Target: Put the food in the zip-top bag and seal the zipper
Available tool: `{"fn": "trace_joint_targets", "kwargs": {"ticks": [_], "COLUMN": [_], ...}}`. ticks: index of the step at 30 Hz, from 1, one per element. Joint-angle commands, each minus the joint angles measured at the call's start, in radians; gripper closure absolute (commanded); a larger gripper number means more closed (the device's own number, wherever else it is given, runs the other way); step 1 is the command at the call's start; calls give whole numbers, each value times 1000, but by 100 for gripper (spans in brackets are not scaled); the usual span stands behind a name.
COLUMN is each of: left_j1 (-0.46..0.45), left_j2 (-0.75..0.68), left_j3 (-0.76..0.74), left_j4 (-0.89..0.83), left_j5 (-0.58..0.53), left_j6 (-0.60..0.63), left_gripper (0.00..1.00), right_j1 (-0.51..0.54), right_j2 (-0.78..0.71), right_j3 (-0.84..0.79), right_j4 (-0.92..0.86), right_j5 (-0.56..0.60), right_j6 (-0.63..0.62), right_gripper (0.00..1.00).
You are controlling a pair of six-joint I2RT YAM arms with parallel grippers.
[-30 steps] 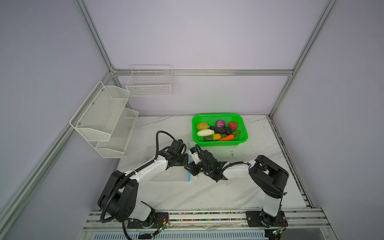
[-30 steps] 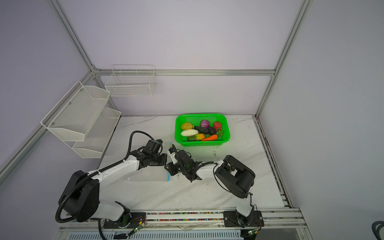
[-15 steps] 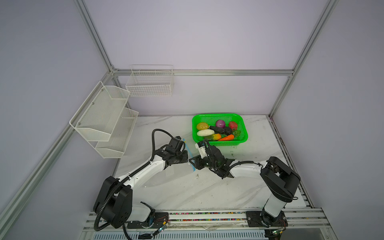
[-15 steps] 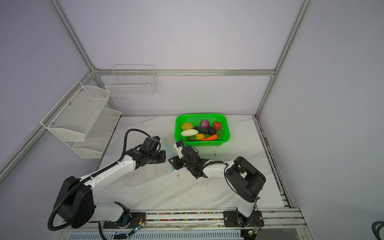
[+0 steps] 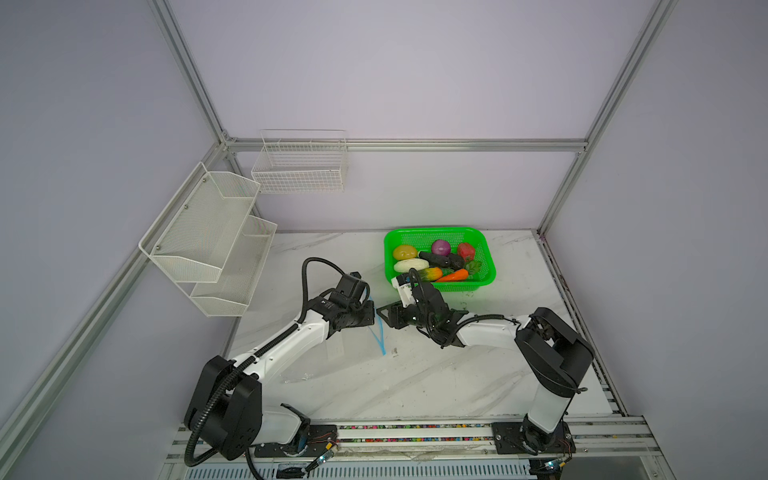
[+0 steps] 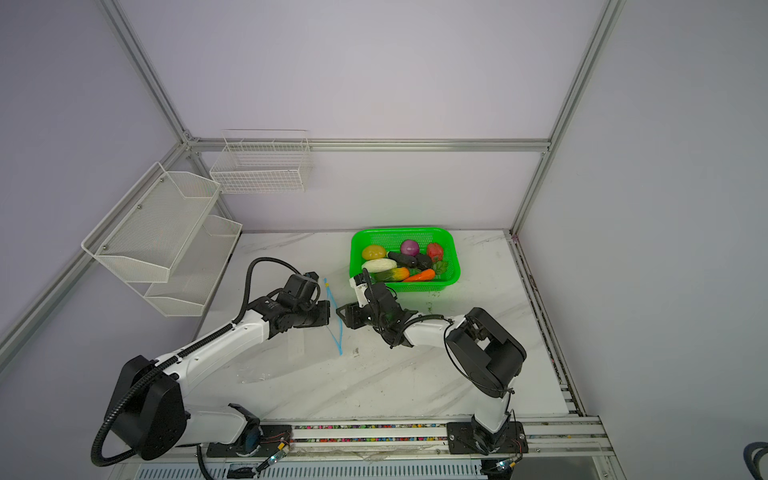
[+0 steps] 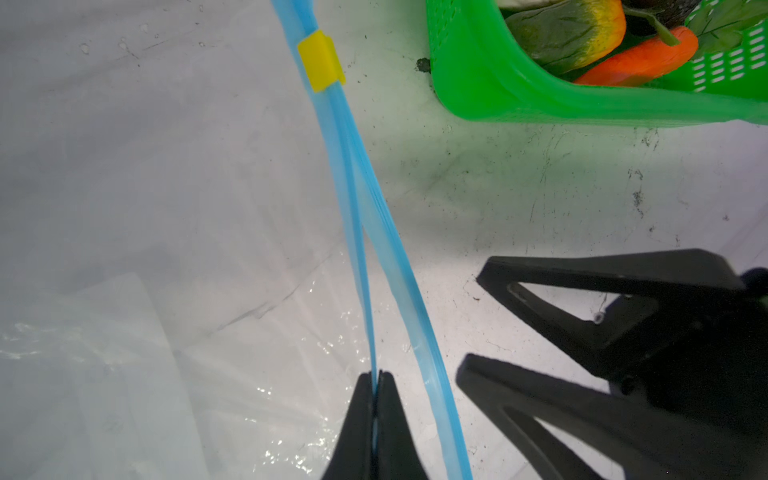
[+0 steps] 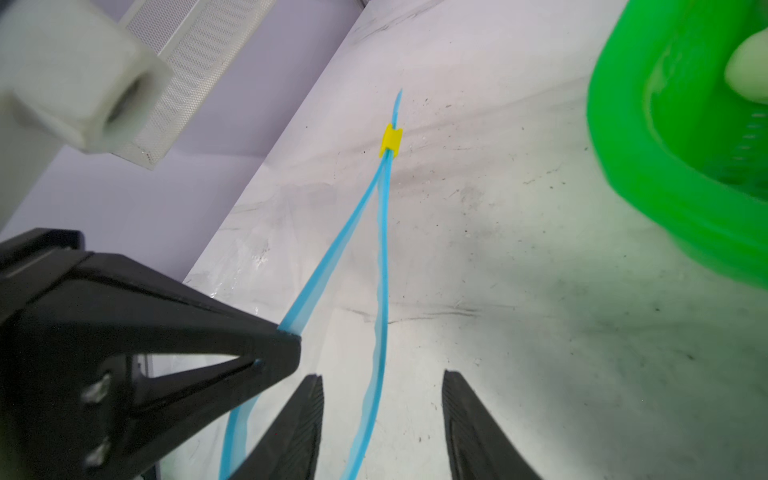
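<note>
**Top views:** zip-top bag is partly lifted off the surface between the arms. Its zipper is on the edge facing the right arm. Left claw and right claw meet nearly tip to tip at the strip. All the food sits in the green basket; none is in the bag. In a top view the yellow slider sits at the strip's far end, near the basket, so the mouth looks unzipped along most of its length.

**Left wrist:** left claw is fully closed, pinching one lip of the zipper. The other lip bows away loose. My read is that one side is being pinned so the mouth can be pulled apart. Right claw is just beside the loose lip, about half spread, with nothing in it. A basket corner shows the green-and-yellow gourd and carrot.

**Right wrist:** right claw has its jaws apart. The loose lip runs between them with no contact I can see, so it holds nothing. The pinched lip rises taut to the left claw. Slider joins the two lips at the far end.

**Judgement:** early stage, opening the mouth. The next move needs the right claw to close on the loose lip and pull it away from the left. The main risk is the thin strip slipping out of the jaws.
</note>
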Motion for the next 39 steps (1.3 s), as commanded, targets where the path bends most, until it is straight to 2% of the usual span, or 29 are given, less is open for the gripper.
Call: {"fn": "trace_joint_targets", "kwargs": {"ticks": [1, 6, 11, 15, 25, 39], "left_j1": [-5, -5, -4, -4, -1, 30], "left_j2": [-32, -53, -72, -91, -156, -215], "left_j3": [103, 109, 124, 138, 147, 112], "left_j4": [8, 5, -24, -44, -80, -109], "left_j5": [32, 44, 34, 16, -66, -109], "left_j6": [1, 14, 37, 53, 84, 90], "left_gripper": [100, 100, 100, 100, 100, 100], "right_j1": [-5, -14, -39, -39, -41, -41], "right_j2": [54, 124, 162, 184, 201, 210], "right_j3": [54, 96, 100, 103, 83, 56], "right_j4": [23, 10, 21, 23, 47, 61], "right_j5": [-58, -67, -91, -89, -64, -53], "right_j6": [14, 24, 35, 50, 83, 93], "right_gripper": [51, 58, 74, 82, 84, 86]}}
